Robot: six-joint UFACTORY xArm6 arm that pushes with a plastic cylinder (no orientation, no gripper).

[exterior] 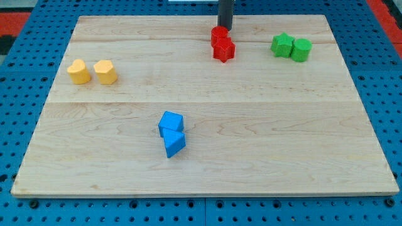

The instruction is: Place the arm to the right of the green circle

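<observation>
The green circle (pixel 301 49) is a green cylinder near the view's top right, touching a green star-like block (pixel 282 44) on its left. My tip (pixel 225 28) comes down from the view's top edge and stands just above the upper of two red blocks (pixel 222 44), touching or nearly touching it. The tip is well to the left of the green circle, with the green star-like block between them.
Two yellow blocks (pixel 92 71) sit side by side at the view's left. Two blue blocks (pixel 171 133) sit touching in view at the lower middle. The wooden board (pixel 207 163) lies on a blue pegboard (pixel 389 94).
</observation>
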